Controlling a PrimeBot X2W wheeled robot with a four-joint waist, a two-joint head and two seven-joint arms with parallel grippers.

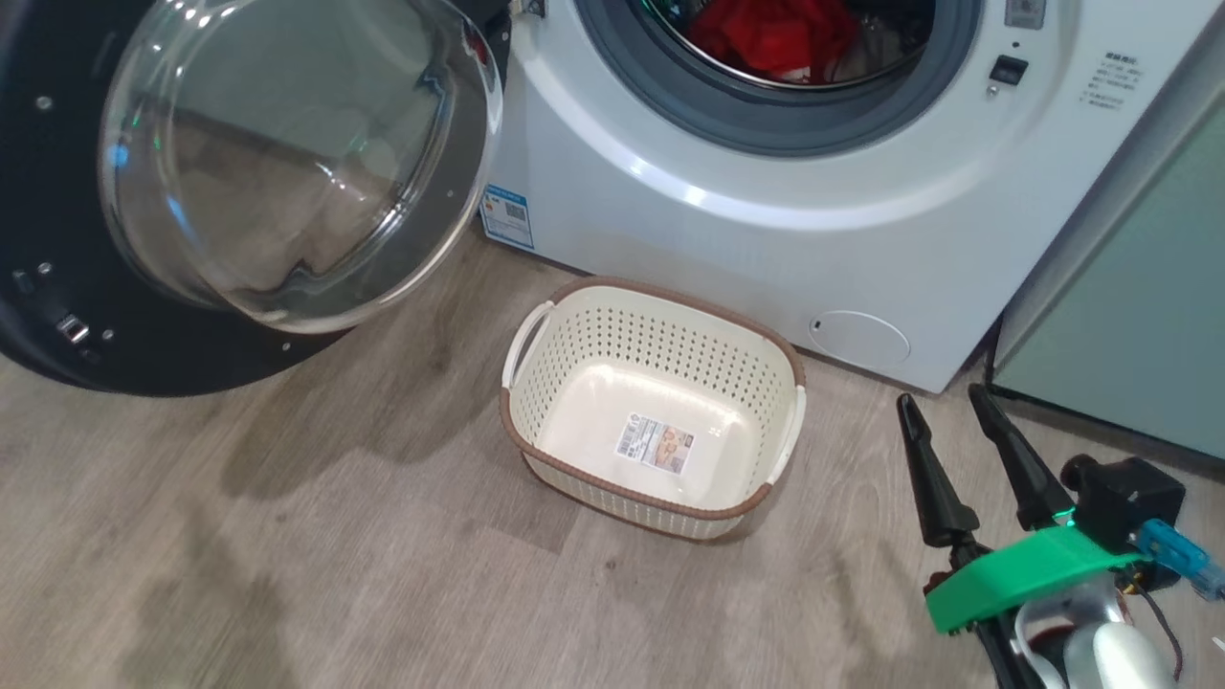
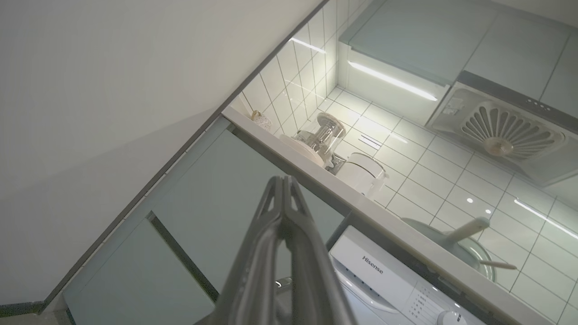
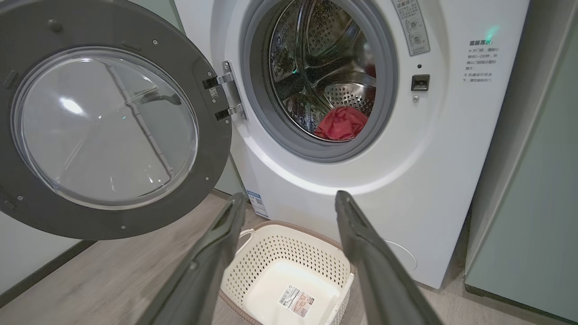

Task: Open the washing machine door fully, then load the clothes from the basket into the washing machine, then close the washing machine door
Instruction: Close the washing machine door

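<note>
Washing machine door: upper left, swung wide, leaving the drum mouth free. Clothes: top centre, inside the washing machine. Basket: centre, on the floor, emptied. Right claw: lower right, spread, holding nothing. Left claw: pressed together, empty. Likely outstanding: closing.

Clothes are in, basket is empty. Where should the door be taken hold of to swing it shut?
Probably the door's black ring at its lower rim, away from the hinge, coming from the left with jaws straddling the edge. The domed glass is smooth and bulging, offering no purchase; the far rim gives most leverage.
</note>
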